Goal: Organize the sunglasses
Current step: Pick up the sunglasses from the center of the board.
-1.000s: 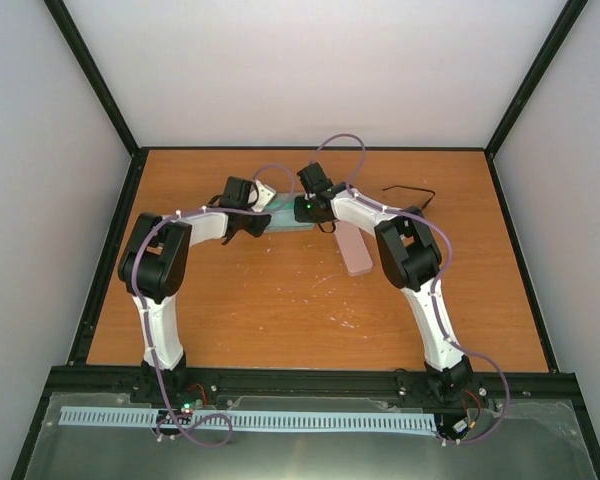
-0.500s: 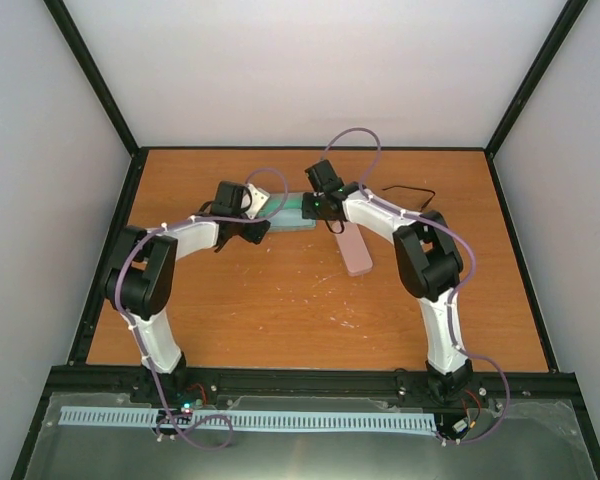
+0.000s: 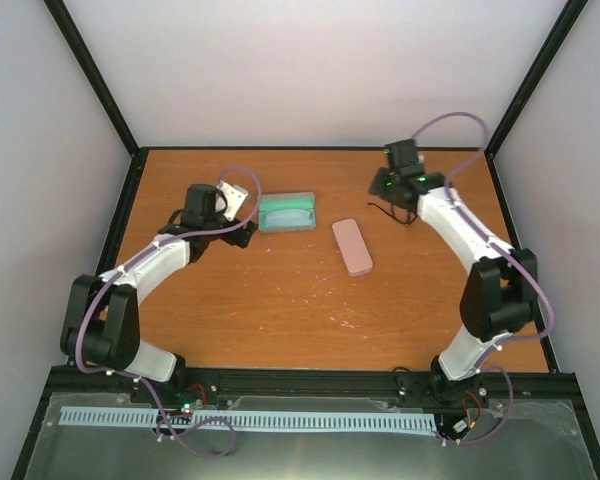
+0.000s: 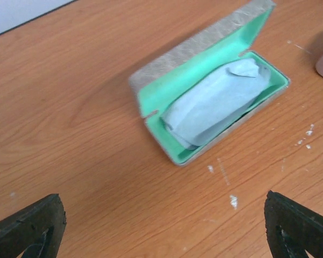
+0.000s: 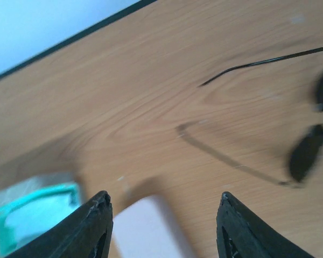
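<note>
The sunglasses (image 5: 304, 153), with a thin black frame and dark lenses, lie unfolded on the table at the right edge of the right wrist view. In the top view my right arm mostly hides them. My right gripper (image 5: 164, 207) is open and empty, above the table just left of them; it also shows in the top view (image 3: 402, 207). A grey case (image 3: 285, 213) with a green lining lies open and holds a folded light-blue cloth (image 4: 215, 102). My left gripper (image 4: 161, 228) is open and empty, just left of the case in the top view (image 3: 242, 232).
A closed pink case (image 3: 352, 246) lies near the table's middle, right of the green case; it also shows blurred in the right wrist view (image 5: 145, 228). A black frame rail borders the wooden table (image 3: 310, 310) on all sides.
Both grippers have left the green-lined case. My left arm drew back to the left. My right arm swung to the back right, over the sunglasses.
</note>
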